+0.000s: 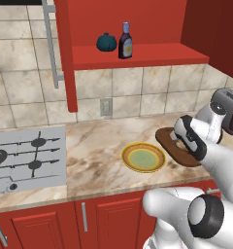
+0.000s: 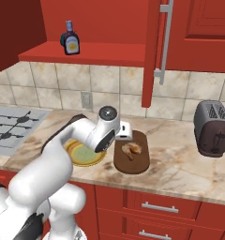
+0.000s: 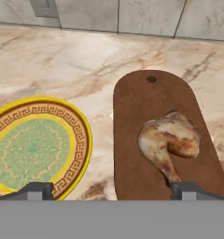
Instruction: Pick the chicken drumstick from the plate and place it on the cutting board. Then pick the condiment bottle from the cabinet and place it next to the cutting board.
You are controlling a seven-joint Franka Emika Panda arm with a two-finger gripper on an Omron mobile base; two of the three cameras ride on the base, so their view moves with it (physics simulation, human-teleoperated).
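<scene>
The chicken drumstick (image 3: 170,140) (image 2: 131,149) lies on the dark brown oval cutting board (image 3: 142,102) (image 2: 135,165) (image 1: 167,142), bone end toward me. My gripper (image 3: 113,190) (image 2: 125,132) hovers just above the board, open, with nothing between its fingers. To the board's left sits the round yellow-rimmed plate (image 3: 81,135) (image 1: 130,151) (image 2: 80,162), with nothing on it. The condiment bottle (image 1: 125,42) (image 2: 71,40) stands upright on the open shelf of the red cabinet (image 1: 152,56) (image 2: 95,54), well above and left of the gripper.
A teal pumpkin-shaped object (image 1: 106,43) sits left of the bottle on the shelf. A toaster (image 2: 213,127) stands on the counter to the right of the board, a gas stove (image 1: 26,155) to the far left. A cabinet door (image 2: 152,51) hangs open beside the shelf.
</scene>
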